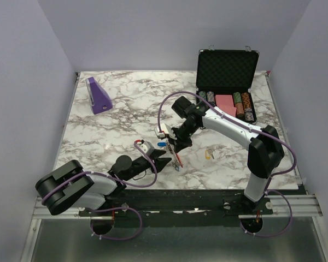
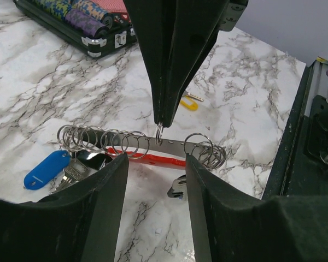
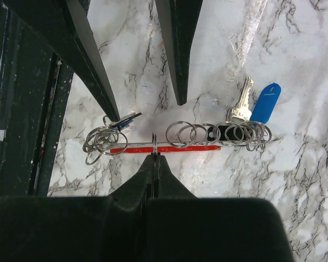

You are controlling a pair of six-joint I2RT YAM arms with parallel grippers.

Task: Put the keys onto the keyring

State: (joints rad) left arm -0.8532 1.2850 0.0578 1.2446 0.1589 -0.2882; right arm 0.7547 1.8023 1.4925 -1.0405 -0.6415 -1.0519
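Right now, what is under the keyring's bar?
A red strip runs beneath the bar, with marble table below. The left fingers cover parts of it in the left wrist view.

text: none legible | poker chips (image 1: pixel 243 106): markings too small | black case (image 1: pixel 227 65): no readable label

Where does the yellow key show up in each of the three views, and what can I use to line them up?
Top external: the yellow key lies right of centre, toward the near edge.
Left wrist: upper middle, beyond the keyring.
Right wrist: not in it.
Shared landmark: the keyring's red strip, visible in all three views.
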